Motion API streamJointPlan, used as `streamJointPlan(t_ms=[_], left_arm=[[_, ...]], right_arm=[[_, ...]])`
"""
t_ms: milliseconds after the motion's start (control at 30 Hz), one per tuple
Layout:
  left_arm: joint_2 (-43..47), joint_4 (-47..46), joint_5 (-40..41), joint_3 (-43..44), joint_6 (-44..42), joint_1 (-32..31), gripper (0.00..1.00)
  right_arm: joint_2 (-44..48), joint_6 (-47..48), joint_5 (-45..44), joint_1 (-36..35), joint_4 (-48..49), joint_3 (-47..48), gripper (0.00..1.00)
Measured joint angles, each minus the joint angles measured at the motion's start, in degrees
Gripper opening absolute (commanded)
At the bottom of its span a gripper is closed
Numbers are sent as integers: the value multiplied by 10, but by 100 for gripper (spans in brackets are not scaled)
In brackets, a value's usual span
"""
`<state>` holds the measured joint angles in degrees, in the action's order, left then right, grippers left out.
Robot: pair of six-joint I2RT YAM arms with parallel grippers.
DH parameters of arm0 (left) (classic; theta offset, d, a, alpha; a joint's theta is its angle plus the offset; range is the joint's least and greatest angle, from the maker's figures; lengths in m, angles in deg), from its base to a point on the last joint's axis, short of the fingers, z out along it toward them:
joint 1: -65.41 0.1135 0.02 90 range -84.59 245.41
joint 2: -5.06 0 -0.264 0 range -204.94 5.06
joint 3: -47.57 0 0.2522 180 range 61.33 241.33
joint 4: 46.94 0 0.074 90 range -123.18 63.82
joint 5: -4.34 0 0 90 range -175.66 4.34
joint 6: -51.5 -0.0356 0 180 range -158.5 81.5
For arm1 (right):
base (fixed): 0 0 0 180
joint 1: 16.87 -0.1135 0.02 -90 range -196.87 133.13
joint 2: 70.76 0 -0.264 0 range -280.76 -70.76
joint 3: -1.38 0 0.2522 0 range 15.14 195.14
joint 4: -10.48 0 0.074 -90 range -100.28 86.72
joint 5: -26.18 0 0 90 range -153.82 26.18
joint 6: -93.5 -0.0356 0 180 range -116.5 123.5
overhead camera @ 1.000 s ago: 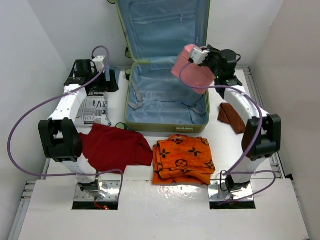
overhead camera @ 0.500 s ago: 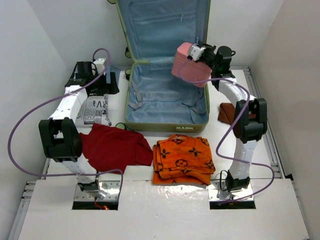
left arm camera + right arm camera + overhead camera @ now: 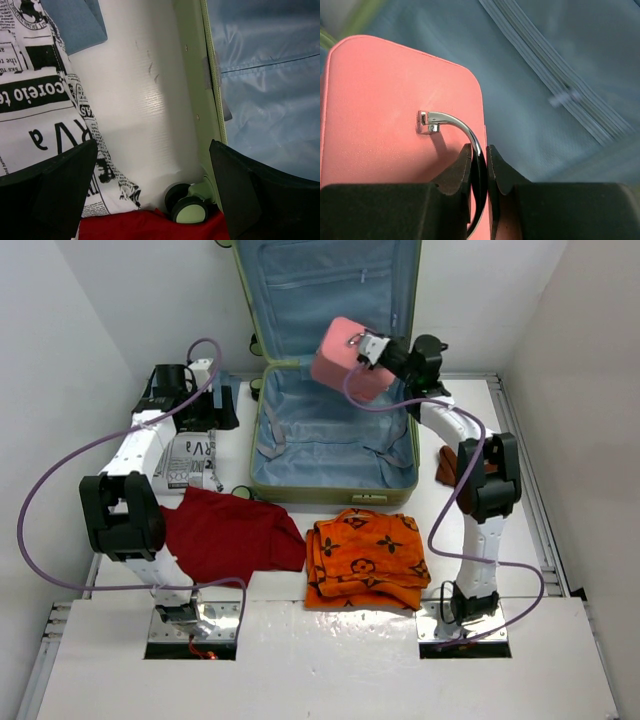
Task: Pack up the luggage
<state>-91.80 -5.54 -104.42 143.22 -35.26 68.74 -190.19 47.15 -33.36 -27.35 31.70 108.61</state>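
Observation:
The light green luggage (image 3: 262,472) lies open at the back middle, its blue-lined lid upright against the wall. My right gripper (image 3: 366,348) is shut on the chrome handle (image 3: 451,121) of a small pink boxy case (image 3: 343,357) and holds it in the air over the luggage's open base. In the right wrist view the case (image 3: 385,110) hangs from the handle with blue lining behind it. My left gripper (image 3: 200,400) is open and empty left of the luggage; its view shows the luggage's green side (image 3: 192,85) and a wheel (image 3: 190,210).
A red garment (image 3: 225,532) and a folded orange patterned cloth (image 3: 365,555) lie in front of the luggage. A newspaper-print cloth and a blue item (image 3: 222,390) lie on the left. A brown item (image 3: 462,472) lies right of the luggage, beside the right arm.
My right gripper has carried the pink case leftward and a little back, from over the luggage's right rim to over its open base. The left arm has not moved.

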Motion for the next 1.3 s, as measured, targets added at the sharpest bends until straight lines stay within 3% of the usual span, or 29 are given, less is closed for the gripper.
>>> streamJointPlan(t_ms=[200, 567, 1100, 1300], left_arm=[[-6, 0, 0, 0, 0, 0, 100], [-8, 0, 0, 0, 0, 0, 100], [-25, 1, 0, 0, 0, 0, 100], [-25, 1, 0, 0, 0, 0, 100]], right_arm=[[-7, -23, 33, -24, 0, 0, 0], [-48, -15, 122, 10, -7, 0, 0], [-125, 116, 229, 46, -43, 77, 0], [-128, 156, 254, 57, -120, 115, 0]])
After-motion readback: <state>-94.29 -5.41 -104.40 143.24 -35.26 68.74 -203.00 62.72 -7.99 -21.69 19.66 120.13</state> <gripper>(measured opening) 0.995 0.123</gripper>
